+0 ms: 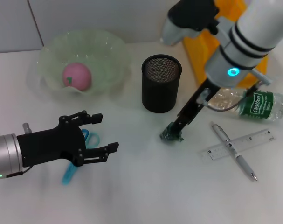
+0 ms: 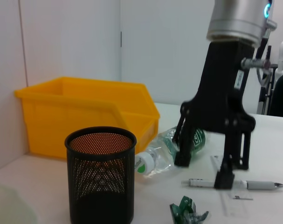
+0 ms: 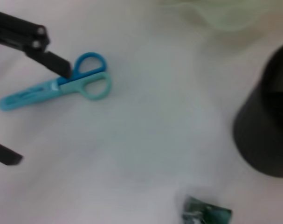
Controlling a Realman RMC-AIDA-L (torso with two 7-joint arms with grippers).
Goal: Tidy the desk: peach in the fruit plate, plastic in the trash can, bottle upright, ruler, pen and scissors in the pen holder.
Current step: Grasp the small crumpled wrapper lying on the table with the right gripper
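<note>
Crumpled green plastic scrap [image 1: 171, 135] lies on the white table [image 1: 146, 186], right gripper [image 1: 175, 129] spread just above it.

Left gripper [image 1: 100, 133] hangs unclenched over the blue scissors [image 1: 76, 158] (peach [image 1: 76, 76] already in the fruit plate [image 1: 113, 51]); mesh pen holder [image 1: 161, 84] stands between, bottle [image 1: 253, 103] lying flat.

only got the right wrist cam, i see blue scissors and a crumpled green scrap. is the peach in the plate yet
Observer: Yes, the pink peach sits in the pale green ruffled fruit plate.
Operator: ok where are my right fingers
Observer: The right gripper is open, just above the green plastic scrap. The left gripper is open over the scissors.
Operator: whats not tidied on the right side
Observer: The clear plastic bottle with a green label lies on its side, and near it the silver pen lies across the clear ruler.
</note>
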